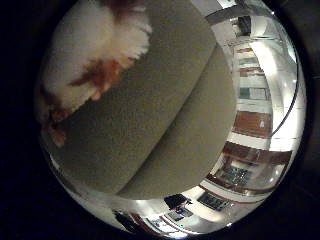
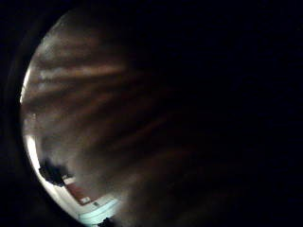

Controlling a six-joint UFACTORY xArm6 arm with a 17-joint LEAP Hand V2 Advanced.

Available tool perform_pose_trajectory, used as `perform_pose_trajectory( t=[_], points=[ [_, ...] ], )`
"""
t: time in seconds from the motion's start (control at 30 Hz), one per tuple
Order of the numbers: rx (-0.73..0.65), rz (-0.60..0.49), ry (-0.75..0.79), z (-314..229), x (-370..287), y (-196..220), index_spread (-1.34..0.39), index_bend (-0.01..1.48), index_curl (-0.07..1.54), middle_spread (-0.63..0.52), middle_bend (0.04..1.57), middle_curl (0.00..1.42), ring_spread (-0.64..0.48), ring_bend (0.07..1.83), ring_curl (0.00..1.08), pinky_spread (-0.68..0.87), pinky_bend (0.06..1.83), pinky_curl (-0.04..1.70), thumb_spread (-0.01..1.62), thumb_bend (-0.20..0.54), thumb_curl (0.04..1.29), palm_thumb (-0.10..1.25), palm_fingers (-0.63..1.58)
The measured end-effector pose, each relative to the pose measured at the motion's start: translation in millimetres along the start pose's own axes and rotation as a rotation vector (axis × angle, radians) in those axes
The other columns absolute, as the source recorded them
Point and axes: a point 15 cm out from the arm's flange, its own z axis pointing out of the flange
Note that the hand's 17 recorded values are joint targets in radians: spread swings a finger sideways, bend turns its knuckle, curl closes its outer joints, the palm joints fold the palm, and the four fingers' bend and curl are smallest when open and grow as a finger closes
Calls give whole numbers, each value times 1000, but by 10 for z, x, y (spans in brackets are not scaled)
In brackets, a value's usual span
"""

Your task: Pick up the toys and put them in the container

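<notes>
A: What lies behind it all?

B: A bright room with pale walls and bands of red-brown panelling, seen past the edge of a large beige cushioned surface. That surface has two padded parts meeting along a seam, and it fills most of the little finger side view.

A: And the toy?

B: A fluffy white plush toy with red-orange patches sits at the edge of that same view, resting against the beige cushion and very close to the palm. Its full outline is cut off, so I cannot tell what figure it is.

A: Does the thumb side view add anything?

B: It shows what the other does not: streaked brown and whitish fur pressed right up to the camera, dark over most of the picture. Only a thin sliver of the bright room shows at one edge. It looks like plush, but I cannot tell whether it is the same toy.

A: The hand?

B: No fingers show in either view, so I cannot tell whether the hand is spread or closed round anything.

A: The container?

B: Not visible in either view.
</notes>
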Motion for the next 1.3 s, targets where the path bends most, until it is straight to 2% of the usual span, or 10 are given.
perform_pose_trajectory(
  t=[0.1, 0.17, 0.2, 0.27, 0.3, 0.43, 0.6, 0.87, 1.13, 1.3],
  points=[
    [2, -18, -3, -19, -19, -123, -465, 211, 333, -170, 337, 364, -131, 583, 245, 276, 754, -24, 986, -25, 291, 478, 743],
    [3, -19, -4, -34, -27, -140, -459, 196, 345, -226, 463, 418, -248, 730, 295, 32, 849, -2, 996, -21, 295, 503, 1076],
    [3, -19, -4, -46, -32, -152, -453, 250, 396, -244, 552, 466, -276, 806, 347, -147, 930, 25, 1002, -16, 299, 530, 1228],
    [4, -16, 1, -92, 2, -160, -447, 384, 466, -239, 703, 531, -273, 896, 398, -274, 1017, 70, 1016, -11, 305, 569, 1364],
    [5, -12, 4, -120, 18, -153, -431, 528, 537, -220, 816, 579, -261, 982, 440, -311, 1094, 116, 1028, -7, 312, 612, 1395],
    [6, 5, 14, -193, 79, -110, -349, 868, 711, -169, 1085, 683, -230, 1196, 546, -273, 1353, 272, 1043, 13, 358, 809, 1328],
    [4, 48, 32, -370, 212, 32, -277, 1047, 797, -148, 1254, 741, -219, 1328, 627, -216, 1507, 391, 1033, 13, 431, 982, 1201],
    [-18, 124, -36, -1246, 229, 242, -225, 1136, 819, -115, 1345, 747, -222, 1363, 705, -173, 1561, 501, 1045, -10, 499, 1050, 1127],
    [38, 137, -42, -2476, 142, -185, -211, 1165, 812, -107, 1372, 730, -227, 1346, 758, -171, 1533, 584, 1044, -14, 549, 1065, 1119],
    [113, 94, -24, -3284, -187, -741, -208, 1173, 804, -106, 1379, 722, -230, 1335, 783, -175, 1511, 628, 1043, -13, 570, 1067, 1117]
  ],
)
